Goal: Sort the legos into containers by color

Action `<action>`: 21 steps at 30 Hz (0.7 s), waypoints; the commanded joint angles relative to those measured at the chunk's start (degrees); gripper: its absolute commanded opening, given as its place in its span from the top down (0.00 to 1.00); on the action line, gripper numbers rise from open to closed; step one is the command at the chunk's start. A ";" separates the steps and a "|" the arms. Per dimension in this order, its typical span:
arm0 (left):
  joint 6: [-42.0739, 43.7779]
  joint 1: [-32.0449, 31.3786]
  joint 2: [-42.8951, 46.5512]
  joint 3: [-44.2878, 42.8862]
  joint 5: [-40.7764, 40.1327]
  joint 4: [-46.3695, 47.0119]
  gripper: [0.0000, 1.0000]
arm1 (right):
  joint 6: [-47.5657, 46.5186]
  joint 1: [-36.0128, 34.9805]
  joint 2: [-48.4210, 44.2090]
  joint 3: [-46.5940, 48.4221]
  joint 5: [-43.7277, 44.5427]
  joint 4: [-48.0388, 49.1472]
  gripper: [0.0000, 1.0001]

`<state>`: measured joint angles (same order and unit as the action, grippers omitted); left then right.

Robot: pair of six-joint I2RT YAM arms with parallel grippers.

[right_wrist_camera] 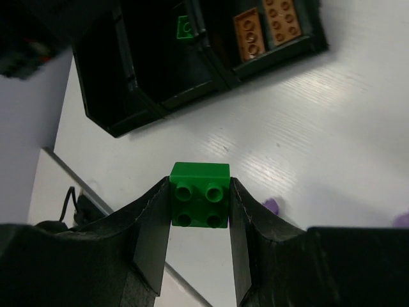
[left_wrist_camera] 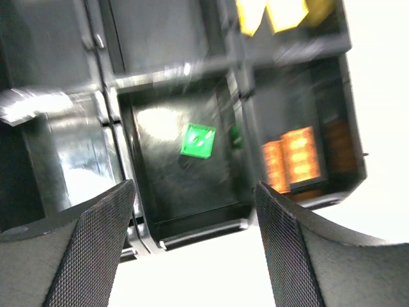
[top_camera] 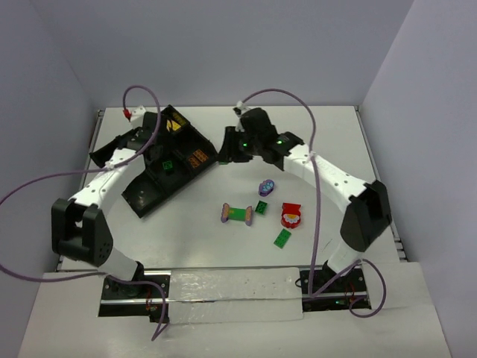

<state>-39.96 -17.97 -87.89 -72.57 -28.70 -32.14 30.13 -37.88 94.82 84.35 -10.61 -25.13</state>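
My right gripper (right_wrist_camera: 199,187) is shut on a green four-stud lego (right_wrist_camera: 199,208), held above the white table just right of the black divided tray (top_camera: 149,195). My left gripper (left_wrist_camera: 192,256) hangs open over the tray's near edge (left_wrist_camera: 192,225), nothing between its fingers. Below it a small green lego (left_wrist_camera: 198,141) lies in one compartment. The neighbouring compartment holds orange legos (left_wrist_camera: 297,157), and yellow ones (left_wrist_camera: 275,13) lie further back. On the table lie a purple-ended green bar (top_camera: 238,213), a small green lego (top_camera: 261,207), a purple lego (top_camera: 265,186), a red-and-white lego (top_camera: 291,216) and a flat green plate (top_camera: 282,238).
Purple cables (top_camera: 317,194) loop from both arms over the table. Grey walls close in the table on the left, back and right. The tray sits askew at the back left, with dark, seemingly unfilled compartments (right_wrist_camera: 108,83) on its near side.
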 commanded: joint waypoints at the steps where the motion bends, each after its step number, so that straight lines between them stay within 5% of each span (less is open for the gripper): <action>1: -0.80 3.02 10.16 -8.47 -1.50 -7.38 0.02 | -1.54 -5.31 8.87 10.02 6.82 -3.87 0.86; 15: 3.48 7.77 23.99 -11.19 4.09 -9.53 0.01 | -2.71 -12.66 35.01 42.83 13.17 -3.79 0.80; 21: 3.90 7.77 24.13 -11.12 3.91 -11.63 0.01 | -0.91 -12.66 42.39 50.63 13.81 -0.92 0.64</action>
<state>-37.49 -10.39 -64.14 -83.98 -25.86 -41.86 27.84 -50.85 132.95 127.95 1.29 -29.18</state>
